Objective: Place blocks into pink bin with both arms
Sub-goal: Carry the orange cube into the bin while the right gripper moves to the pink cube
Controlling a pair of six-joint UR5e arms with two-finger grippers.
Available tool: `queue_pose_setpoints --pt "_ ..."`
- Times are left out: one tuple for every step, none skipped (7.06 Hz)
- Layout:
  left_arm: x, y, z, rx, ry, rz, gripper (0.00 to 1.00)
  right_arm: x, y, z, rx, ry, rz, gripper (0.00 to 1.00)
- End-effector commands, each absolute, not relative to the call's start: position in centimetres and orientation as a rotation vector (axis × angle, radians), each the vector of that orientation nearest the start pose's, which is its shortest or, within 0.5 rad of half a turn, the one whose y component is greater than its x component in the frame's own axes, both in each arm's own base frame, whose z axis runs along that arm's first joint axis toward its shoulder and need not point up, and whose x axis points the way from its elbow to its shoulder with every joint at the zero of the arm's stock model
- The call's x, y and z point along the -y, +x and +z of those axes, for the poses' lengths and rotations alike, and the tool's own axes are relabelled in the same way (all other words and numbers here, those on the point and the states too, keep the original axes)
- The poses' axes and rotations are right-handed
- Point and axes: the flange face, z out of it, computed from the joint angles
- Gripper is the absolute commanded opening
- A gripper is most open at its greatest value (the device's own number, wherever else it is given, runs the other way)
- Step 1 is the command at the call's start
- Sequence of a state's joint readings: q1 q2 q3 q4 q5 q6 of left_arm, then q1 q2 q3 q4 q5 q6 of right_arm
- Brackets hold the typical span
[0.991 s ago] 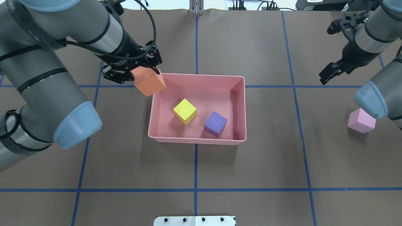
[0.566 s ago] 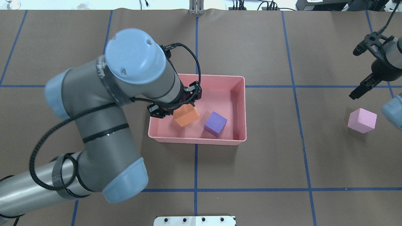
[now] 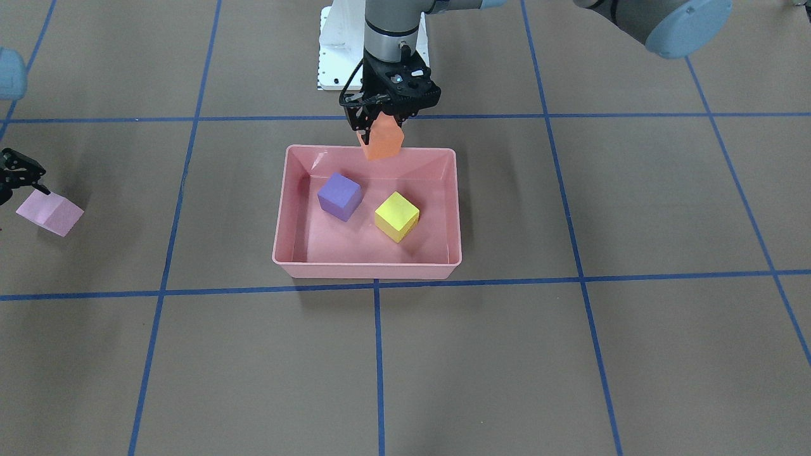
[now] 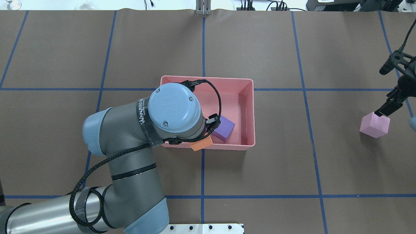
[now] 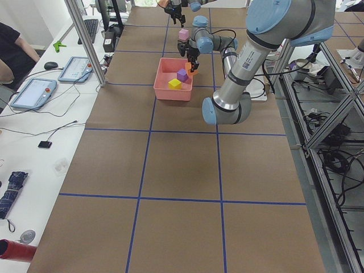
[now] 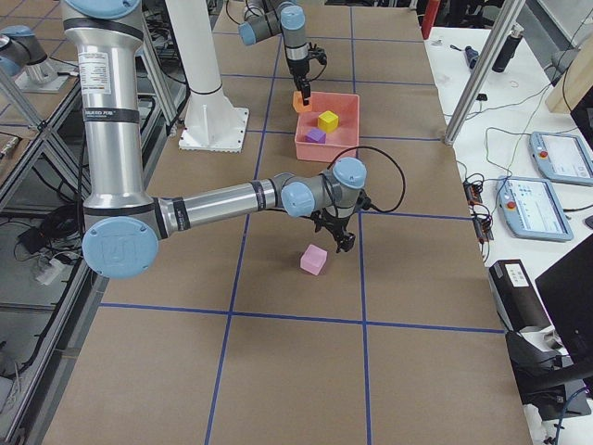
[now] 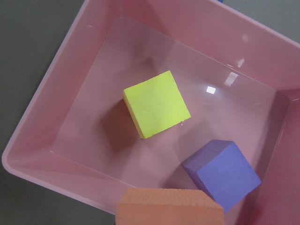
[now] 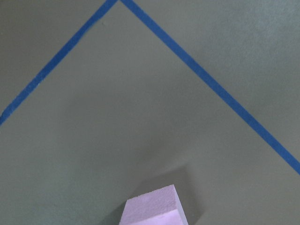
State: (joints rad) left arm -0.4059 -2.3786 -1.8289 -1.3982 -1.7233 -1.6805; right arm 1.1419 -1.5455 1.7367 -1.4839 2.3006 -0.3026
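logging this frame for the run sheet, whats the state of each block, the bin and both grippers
salmon-pink plastic bin: upright, two cubes inside
yellow foam cube: resting in bin
purple foam cube: resting in bin
orange foam cube: gripped, in the air at bin's robot-side rim
light pink foam cube: on table, ungripped
left gripper: shut on orange cube
right gripper: above pink cube, open

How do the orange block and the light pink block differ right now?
1. Support: the orange block is off the table, clamped in the left gripper; the light pink block lies on the table.
2. Place: orange hangs above the pink bin, near its robot-side rim; light pink sits far from the bin, by the right gripper.
3. Pose: orange is tilted; light pink rests flat.
Shared: both look like matte cubes of equal size.
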Motion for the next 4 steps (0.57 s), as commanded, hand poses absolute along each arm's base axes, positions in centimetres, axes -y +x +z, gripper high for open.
queue_pose_setpoints --pt "36.0 53.9 9.2 -0.915 -0.003 -0.405 0.0 49.3 -15.3 57.5 0.774 0.2 -0.814 0.99" --pt "36.1 53.9 9.3 -0.913 -0.002 -0.405 0.0 49.5 -15.5 58.3 0.774 0.186 -0.812 0.99" --pt "36.2 53.9 9.2 -0.913 0.0 -0.407 0.0 49.6 -15.6 59.0 0.774 0.172 -0.804 0.99" --pt "36.3 53.8 9.2 -0.915 0.001 -0.407 0.0 49.6 -15.6 59.3 0.775 0.163 -0.799 0.99"
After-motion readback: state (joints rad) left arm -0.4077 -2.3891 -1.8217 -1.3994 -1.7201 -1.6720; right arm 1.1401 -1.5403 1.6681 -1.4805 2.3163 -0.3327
